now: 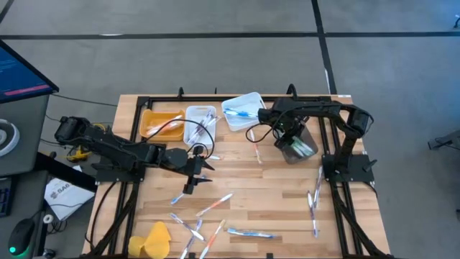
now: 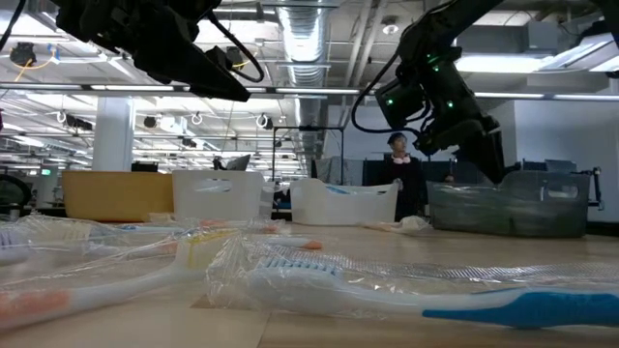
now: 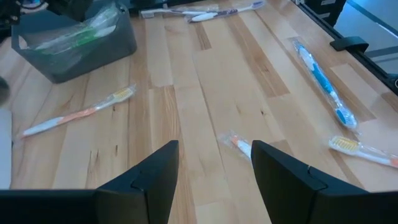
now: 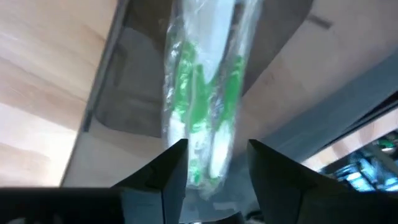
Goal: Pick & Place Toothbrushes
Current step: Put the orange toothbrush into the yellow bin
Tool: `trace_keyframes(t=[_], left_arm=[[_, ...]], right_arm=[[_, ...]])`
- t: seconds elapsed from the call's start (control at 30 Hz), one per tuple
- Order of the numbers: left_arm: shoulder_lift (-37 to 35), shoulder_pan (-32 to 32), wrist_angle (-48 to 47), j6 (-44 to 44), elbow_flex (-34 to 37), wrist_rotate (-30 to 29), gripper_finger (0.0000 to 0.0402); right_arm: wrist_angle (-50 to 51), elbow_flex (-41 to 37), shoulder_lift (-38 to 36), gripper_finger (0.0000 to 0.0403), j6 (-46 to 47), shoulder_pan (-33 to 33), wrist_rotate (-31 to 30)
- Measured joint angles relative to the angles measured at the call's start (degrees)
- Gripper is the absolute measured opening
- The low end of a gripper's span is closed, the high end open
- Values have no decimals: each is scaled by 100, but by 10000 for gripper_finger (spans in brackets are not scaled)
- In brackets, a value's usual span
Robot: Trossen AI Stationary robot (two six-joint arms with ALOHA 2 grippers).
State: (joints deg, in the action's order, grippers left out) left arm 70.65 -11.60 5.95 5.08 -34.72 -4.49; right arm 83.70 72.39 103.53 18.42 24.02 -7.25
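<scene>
even overhead lighting, soft shadows, right wrist view blurred, low view foreground unfocused

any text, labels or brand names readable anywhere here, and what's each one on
None can be read for certain.
White paper on the floor beside the table's left edge, high view: a dark printed mark, too small to read.
Monitor at upper left, high view: lit coloured lines, too blurred to read.
Wrapped toothbrushes on the table: no legible print on the wrappers.
Grey bin: no label visible.
</scene>
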Motion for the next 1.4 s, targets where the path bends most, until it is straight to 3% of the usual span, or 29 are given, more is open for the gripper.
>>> trace_keyframes(t=[0.3,0.57,0.9,1.03,1.4], left_arm=[[0,0,-122,13,0,0,195],[0,0,-177,4,0,0,195],[0,0,-331,4,0,0,195],[0,0,-371,2,0,0,195],[0,0,-460,2,0,1,195]], right_arm=[[159,625,-139,125,-344,-502,-59],[-145,1092,-863,108,-344,-1193,-57],[-1645,869,-1715,108,-939,-2069,-57],[-2272,605,-1865,108,-1657,-2367,-54],[-2906,-26,-1939,108,-1992,-2514,-26]])
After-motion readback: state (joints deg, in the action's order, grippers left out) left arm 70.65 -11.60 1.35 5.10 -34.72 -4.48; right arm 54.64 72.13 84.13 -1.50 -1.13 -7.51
